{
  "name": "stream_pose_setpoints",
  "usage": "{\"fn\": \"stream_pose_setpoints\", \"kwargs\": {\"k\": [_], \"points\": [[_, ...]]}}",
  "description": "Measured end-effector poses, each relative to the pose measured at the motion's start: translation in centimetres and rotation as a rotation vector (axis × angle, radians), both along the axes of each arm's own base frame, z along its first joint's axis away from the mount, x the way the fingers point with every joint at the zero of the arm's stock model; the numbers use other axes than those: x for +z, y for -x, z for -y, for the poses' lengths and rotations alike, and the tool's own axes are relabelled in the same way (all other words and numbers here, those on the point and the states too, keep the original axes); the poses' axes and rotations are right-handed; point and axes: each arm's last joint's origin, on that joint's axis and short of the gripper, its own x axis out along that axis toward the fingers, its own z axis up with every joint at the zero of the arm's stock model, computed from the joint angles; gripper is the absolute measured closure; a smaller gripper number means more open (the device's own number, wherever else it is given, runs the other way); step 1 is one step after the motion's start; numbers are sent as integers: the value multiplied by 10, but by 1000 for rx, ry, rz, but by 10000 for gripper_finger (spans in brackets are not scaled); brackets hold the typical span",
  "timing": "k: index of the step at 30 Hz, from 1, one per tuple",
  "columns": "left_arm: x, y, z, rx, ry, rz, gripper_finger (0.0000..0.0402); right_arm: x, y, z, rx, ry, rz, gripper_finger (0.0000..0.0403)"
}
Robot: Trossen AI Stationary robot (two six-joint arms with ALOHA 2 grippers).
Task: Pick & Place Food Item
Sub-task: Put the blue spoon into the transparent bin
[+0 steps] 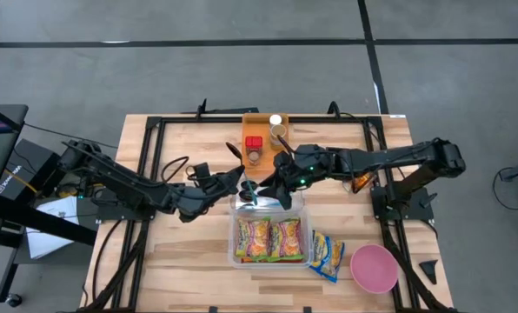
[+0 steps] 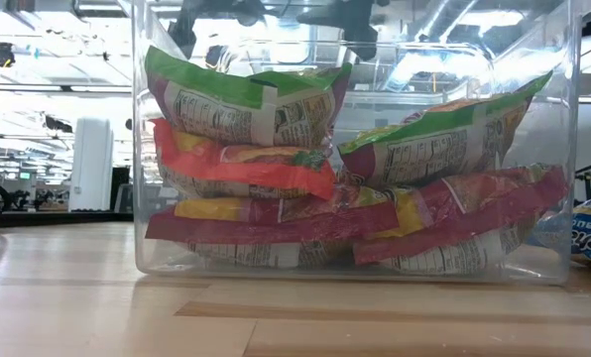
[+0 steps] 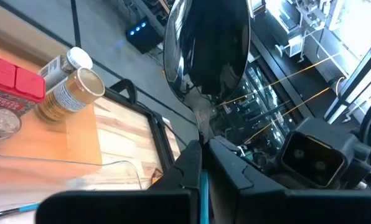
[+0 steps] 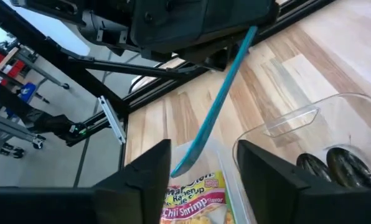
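A spoon with a glossy black bowl point(image 3: 205, 53) and a thin teal handle point(image 4: 218, 102) hangs in the air over the far rim of a clear bin point(image 1: 235, 228). My left gripper point(image 3: 201, 148) is shut on the spoon. My right gripper point(image 4: 204, 163) faces it, open, with the handle's free end point(image 4: 184, 165) between its two fingers. In the high view both grippers, left point(image 1: 235, 181) and right point(image 1: 275, 186), meet above the bin's far edge. Noodle packets point(image 1: 268, 240) lie stacked in the bin. My left gripper pinches the spoon between its two fingers where the bowl narrows into the teal handle point(image 3: 202, 140). The bowl stands out past the fingers and the handle runs out the other way, toward my right gripper. The spoon is lifted clear of table and bin. My right gripper is open around the handle's free end, which lies close to one finger point(image 4: 149, 177); I cannot tell whether they touch.
An orange tray point(image 1: 261, 122) with spice jars, one red-lidded point(image 3: 14, 78), stands at the table's far edge. One more packet point(image 1: 326, 255) and a pink bowl point(image 1: 374, 267) lie right of the bin. Black frame rails point(image 1: 146, 174) run along the table's sides.
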Motion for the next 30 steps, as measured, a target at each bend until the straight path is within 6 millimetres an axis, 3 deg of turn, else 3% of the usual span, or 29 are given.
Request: {"fn": "stream_pose_setpoints", "kwargs": {"k": [6,23,30], "points": [[2,-1,-3,10,11,29,399,-5,-3,-1,2,-13,-19,199],[5,-2,-5,7,20,52,399,-20,-17,-9,35,-55,-30,221],[6,-2,-5,0,24,62,399,-22,-38,-11,46,-52,-36,222]]}}
